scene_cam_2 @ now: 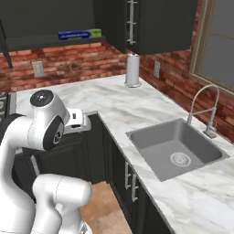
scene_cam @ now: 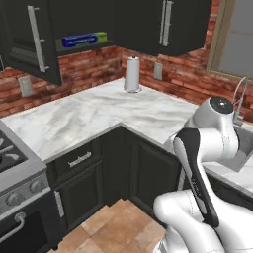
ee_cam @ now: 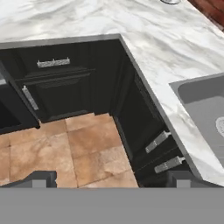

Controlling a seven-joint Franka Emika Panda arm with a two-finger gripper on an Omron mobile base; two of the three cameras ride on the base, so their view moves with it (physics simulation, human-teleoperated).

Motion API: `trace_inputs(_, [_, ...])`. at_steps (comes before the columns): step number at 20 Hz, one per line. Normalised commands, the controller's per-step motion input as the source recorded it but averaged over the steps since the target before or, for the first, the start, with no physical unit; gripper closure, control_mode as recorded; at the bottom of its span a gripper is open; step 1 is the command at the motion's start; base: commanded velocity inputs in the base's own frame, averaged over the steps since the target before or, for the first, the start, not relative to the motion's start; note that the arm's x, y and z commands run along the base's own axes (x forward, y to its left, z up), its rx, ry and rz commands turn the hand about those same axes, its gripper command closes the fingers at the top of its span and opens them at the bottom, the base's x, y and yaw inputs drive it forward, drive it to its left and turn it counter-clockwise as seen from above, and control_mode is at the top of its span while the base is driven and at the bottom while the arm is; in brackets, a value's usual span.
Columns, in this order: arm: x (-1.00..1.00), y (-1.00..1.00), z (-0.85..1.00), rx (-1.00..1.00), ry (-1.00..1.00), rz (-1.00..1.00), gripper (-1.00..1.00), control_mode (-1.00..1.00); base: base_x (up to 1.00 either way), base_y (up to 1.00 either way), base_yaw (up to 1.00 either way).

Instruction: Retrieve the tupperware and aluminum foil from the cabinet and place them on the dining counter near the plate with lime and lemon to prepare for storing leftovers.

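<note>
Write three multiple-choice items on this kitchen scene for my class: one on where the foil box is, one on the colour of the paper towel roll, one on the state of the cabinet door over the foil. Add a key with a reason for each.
1. Where is the foil box?
A. in the sink
B. on the cabinet shelf
C. on the floor

2. What colour is the paper towel roll?
A. white
B. red
C. black

3. How is the cabinet door over the foil box?
A. shut
B. taken off
C. swung open

Key:
1 B, the blue box with its green end lies on the open shelf above the worktop.
2 A, the roll standing by the brick wall is white.
3 C, the door with the silver bar handle stands out to the left, leaving the shelf bare to view.
</note>
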Motion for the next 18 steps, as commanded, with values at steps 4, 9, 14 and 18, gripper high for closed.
trace_inputs(4, [0.0, 0.0, 0.0, 0.0, 0.0, 0.0, -1.0, 1.0, 0.72, -0.48, 0.42])
trace_inputs(9, [0.0, 0.0, 0.0, 0.0, 0.0, 0.0, -1.0, 1.0, 0.83, -0.15, 0.39])
trace_inputs(14, [0.0, 0.0, 0.0, 0.0, 0.0, 0.0, -1.0, 1.0, 0.97, 0.0, 0.35])
trace_inputs(18, [0.0, 0.0, 0.0, 0.0, 0.0, 0.0, -1.0, 1.0, 1.0, -0.12, 0.32])
